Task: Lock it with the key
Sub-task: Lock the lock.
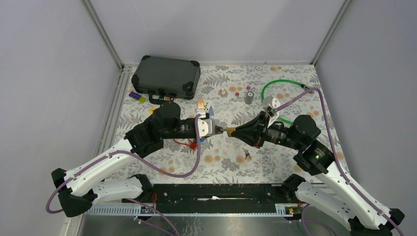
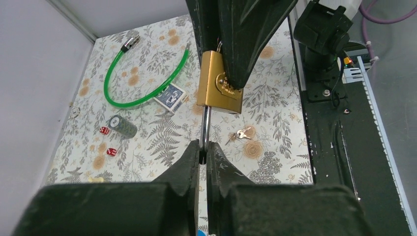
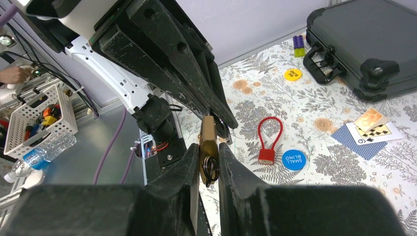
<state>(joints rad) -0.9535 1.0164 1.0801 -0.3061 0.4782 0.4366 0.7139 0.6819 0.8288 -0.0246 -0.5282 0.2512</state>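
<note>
A brass padlock [image 2: 216, 83] hangs in mid-air between my two grippers, also seen in the top view [image 1: 229, 131]. My left gripper [image 2: 203, 147] is shut on its steel shackle [image 2: 206, 125]. My right gripper [image 3: 210, 150] comes from the opposite side and is shut on the brass body [image 3: 206, 132]. A dark key ring [image 3: 210, 169] sits between its fingers at the lock's keyhole end. The key's blade is hidden. In the top view the left gripper [image 1: 219, 129] and right gripper [image 1: 236, 132] meet tip to tip above the table's middle.
A spare key bunch [image 2: 243, 132] lies on the floral mat below the lock. A red cable padlock [image 3: 268, 142] and a blue chip [image 3: 293, 159] lie near it. A black case [image 1: 167, 76], a green cable [image 1: 280, 83], playing cards [image 3: 366, 128], red dice [image 2: 104, 130] and a dark roll [image 1: 249, 97] lie farther back.
</note>
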